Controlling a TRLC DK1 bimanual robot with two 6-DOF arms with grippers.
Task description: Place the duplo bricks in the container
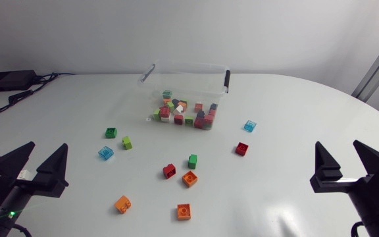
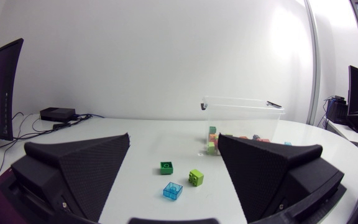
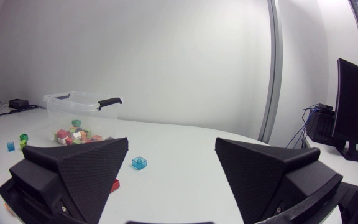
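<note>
A clear plastic container (image 1: 188, 64) with black handle clips stands at the back middle, with several coloured duplo bricks in it. Loose bricks lie in front of it: a dark green one (image 1: 110, 132), a light green one (image 1: 127, 142), a clear blue one (image 1: 105, 153), a red one (image 1: 169, 171) and an orange one (image 1: 189, 178) among them. My left gripper (image 1: 48, 150) is at the near left and stands open and empty. At the near right my right gripper (image 1: 338, 147) also stands open with nothing in it. Ahead of the left gripper (image 2: 174, 140) lie the dark green brick (image 2: 166, 167), light green brick (image 2: 196, 177) and blue brick (image 2: 172, 190).
Two more orange bricks (image 1: 123, 204) (image 1: 183, 211) lie near the front edge. A red brick (image 1: 241, 149) and a clear blue brick (image 1: 249, 125) lie right of the middle. A black box with cables (image 1: 8, 80) sits at the far left corner.
</note>
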